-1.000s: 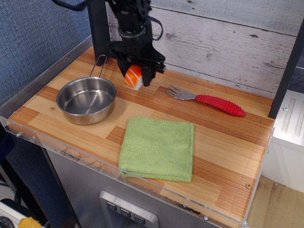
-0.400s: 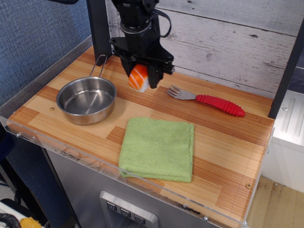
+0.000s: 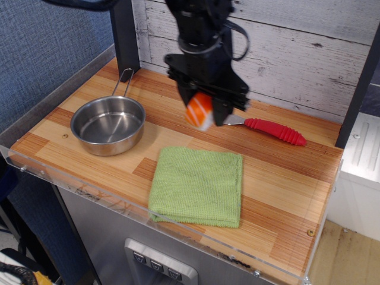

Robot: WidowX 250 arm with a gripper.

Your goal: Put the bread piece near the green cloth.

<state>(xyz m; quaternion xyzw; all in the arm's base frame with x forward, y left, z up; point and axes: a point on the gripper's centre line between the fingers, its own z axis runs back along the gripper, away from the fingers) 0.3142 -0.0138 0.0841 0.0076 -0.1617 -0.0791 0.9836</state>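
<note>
Rightward since the earlier frame, the black tool (image 3: 203, 113) is gripping the small orange-topped, white-based bread piece (image 3: 199, 111) between its fingers. It is hanging above the wooden surface (image 3: 285, 172), behind the square light-green microfibre cloth (image 3: 198, 185), pale stripes showing.

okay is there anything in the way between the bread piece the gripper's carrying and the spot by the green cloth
Nothing visible blocks it. The gripper holds the bread piece above the wooden table, just behind the green cloth. The fork lies to the right behind it and the steel pan sits off to the left.
</note>
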